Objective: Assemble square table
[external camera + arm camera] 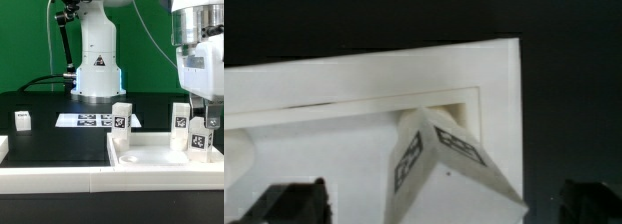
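Exterior view alone: square table top (160, 155) at lower right on the black bench (50, 140), tagged legs (121, 118) upright on it, one leg block (22, 121) apart at far left. Wrist view alone: jaws wide, empty, flanking a corner leg (438, 150). Tags black-and-white patterns, lettering illegible.

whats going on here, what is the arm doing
The arm's gripper hangs open around a white leg standing in a corner of the square tabletop, not gripping it. A second leg and a third leg also stand on it, and a fourth leg sits loose on the black table at the exterior view's left.
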Available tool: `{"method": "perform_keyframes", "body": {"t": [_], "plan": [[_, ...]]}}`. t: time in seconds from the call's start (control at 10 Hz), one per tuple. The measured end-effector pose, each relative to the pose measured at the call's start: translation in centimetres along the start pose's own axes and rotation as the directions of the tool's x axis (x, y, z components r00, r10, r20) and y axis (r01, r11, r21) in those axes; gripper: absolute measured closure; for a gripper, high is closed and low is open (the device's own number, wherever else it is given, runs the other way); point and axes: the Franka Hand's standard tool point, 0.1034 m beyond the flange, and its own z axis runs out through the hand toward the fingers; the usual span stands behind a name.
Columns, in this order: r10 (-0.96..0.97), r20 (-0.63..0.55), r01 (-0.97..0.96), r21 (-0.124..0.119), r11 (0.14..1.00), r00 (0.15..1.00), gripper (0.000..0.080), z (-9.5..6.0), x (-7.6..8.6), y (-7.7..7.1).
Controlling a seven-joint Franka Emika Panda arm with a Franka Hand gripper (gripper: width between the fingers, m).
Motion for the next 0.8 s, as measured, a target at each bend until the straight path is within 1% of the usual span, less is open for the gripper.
{"method": "perform_keyframes", "body": {"t": [0.1, 0.2, 0.3, 0.4, 0.5, 0.6, 0.8], "plan": [[-0.090, -0.001, 0.090, 0.000, 0.996, 0.996, 0.0151, 0.00, 0.05, -0.01], [-0.125, -0.001, 0.125, 0.000, 0.992, 0.992, 0.0151, 0.00, 0.07, -0.02], [-0.219, -0.002, 0.219, 0.000, 0.976, 0.976, 0.0151, -0.01, 0.14, -0.03], [-0.307, -0.005, 0.307, -0.010, 0.952, 0.952, 0.0151, -0.01, 0.16, 0.03], [-0.413, -0.017, 0.412, -0.033, 0.910, 0.911, 0.0151, -0.11, 0.11, -0.06], [-0.517, -0.018, 0.516, -0.034, 0.856, 0.856, 0.0151, -0.31, 0.21, -0.37], [-0.652, -0.015, 0.651, -0.035, 0.758, 0.758, 0.0151, -0.44, 0.75, -0.65]]}}
